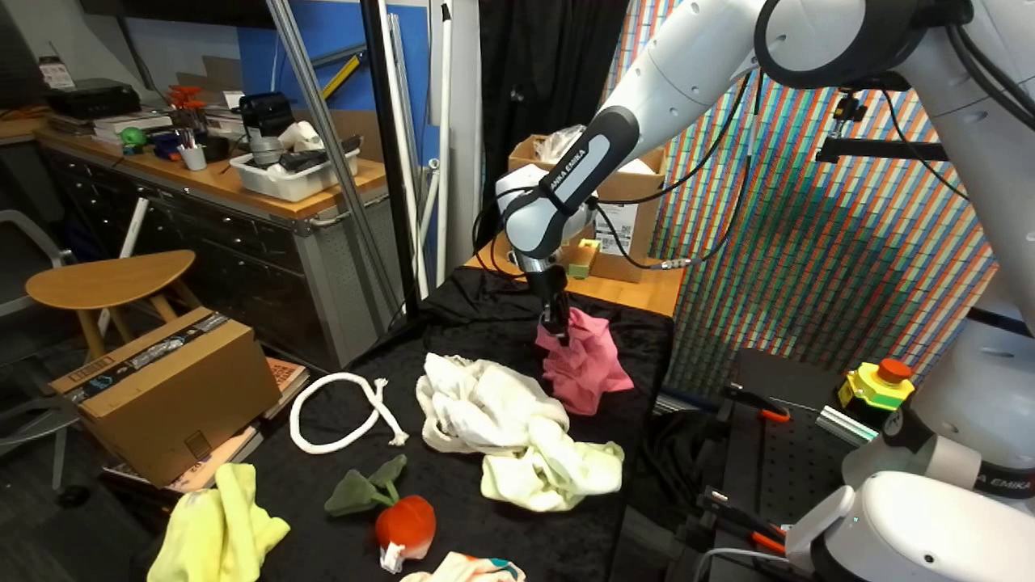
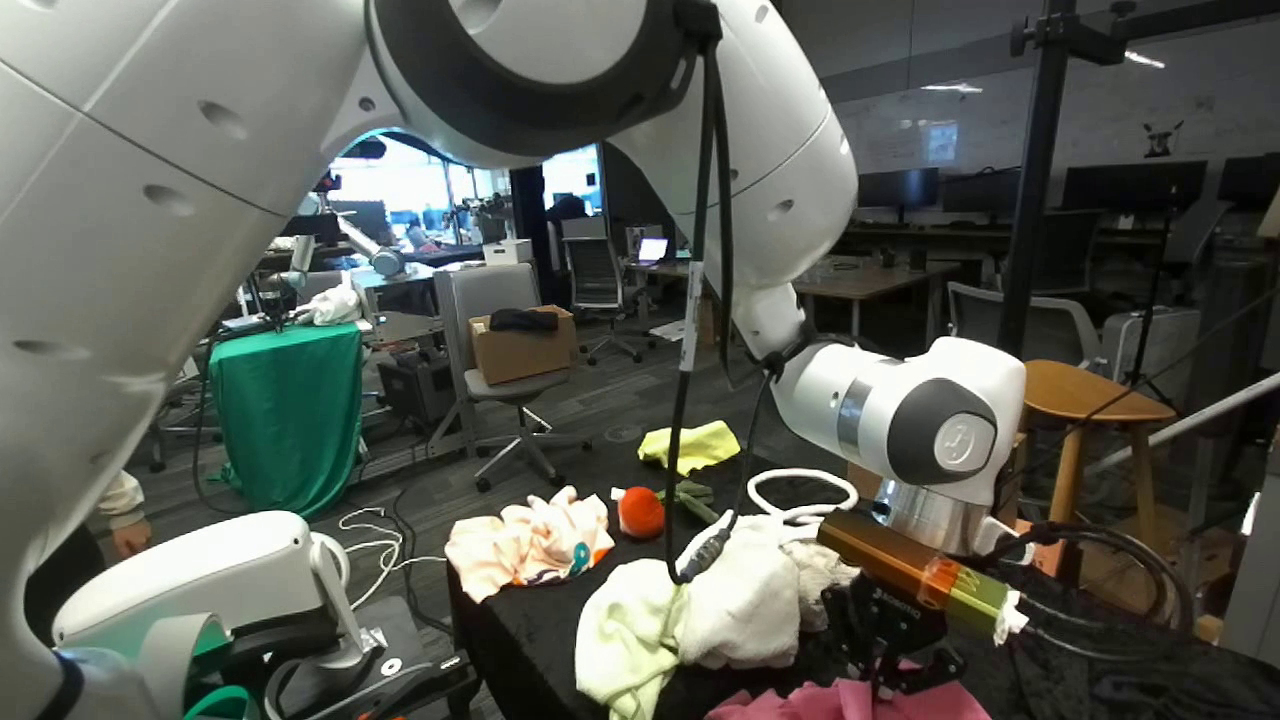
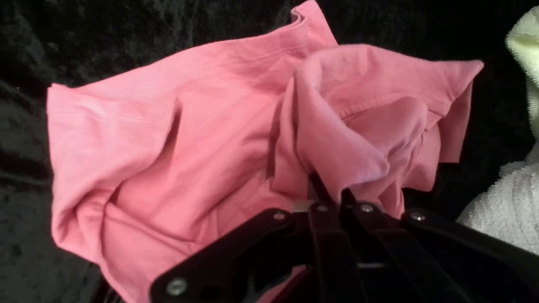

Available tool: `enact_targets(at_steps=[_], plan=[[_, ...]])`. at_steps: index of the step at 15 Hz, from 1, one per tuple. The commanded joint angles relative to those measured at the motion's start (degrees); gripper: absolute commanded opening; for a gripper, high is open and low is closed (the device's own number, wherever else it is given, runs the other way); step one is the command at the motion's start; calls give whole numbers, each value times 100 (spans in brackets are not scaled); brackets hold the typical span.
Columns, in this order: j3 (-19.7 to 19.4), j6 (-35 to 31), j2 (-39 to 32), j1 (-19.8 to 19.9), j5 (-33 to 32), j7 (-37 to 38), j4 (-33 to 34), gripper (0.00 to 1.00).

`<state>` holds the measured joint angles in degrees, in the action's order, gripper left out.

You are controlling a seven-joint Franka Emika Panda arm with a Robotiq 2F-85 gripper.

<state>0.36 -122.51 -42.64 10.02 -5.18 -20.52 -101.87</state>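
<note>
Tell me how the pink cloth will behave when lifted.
The pink cloth will probably hang floppy: it lies in loose folds. It looks light, its hemmed fabric seeming thin. Pinched at one fold by the gripper, it may droop unevenly.

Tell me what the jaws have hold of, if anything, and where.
The pink cloth, pinched at a bunched fold, right of the cloth's middle in the wrist view.

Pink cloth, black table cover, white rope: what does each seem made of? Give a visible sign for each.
Pink cloth: matte fabric, perhaps cotton, by its stitched hems and soft folds. Black table cover: probably velvety pile, by its patchy sheen. White rope: likely matte textile fibre, by its tufted ends.
</note>
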Motion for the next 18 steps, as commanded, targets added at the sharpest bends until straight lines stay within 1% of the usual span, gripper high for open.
enact_targets(at_steps=[1, 2, 5, 9, 10, 15, 17, 18], plan=[[127, -97, 716, 135, 80, -466, -405, 11], [136, -207, 923, 143, 69, -549, -524, 9], [148, -354, 1555, 133, 72, -777, -767, 9], [131, -401, 2261, -56, -19, -796, -887, 7], [135, -411, 2406, -99, -22, -782, -894, 9], [190, -390, 2823, -384, -37, -759, -777, 8], [184, -493, 2805, -505, -102, -690, -746, 8], [204, -472, 2766, -543, -98, -773, -722, 9]])
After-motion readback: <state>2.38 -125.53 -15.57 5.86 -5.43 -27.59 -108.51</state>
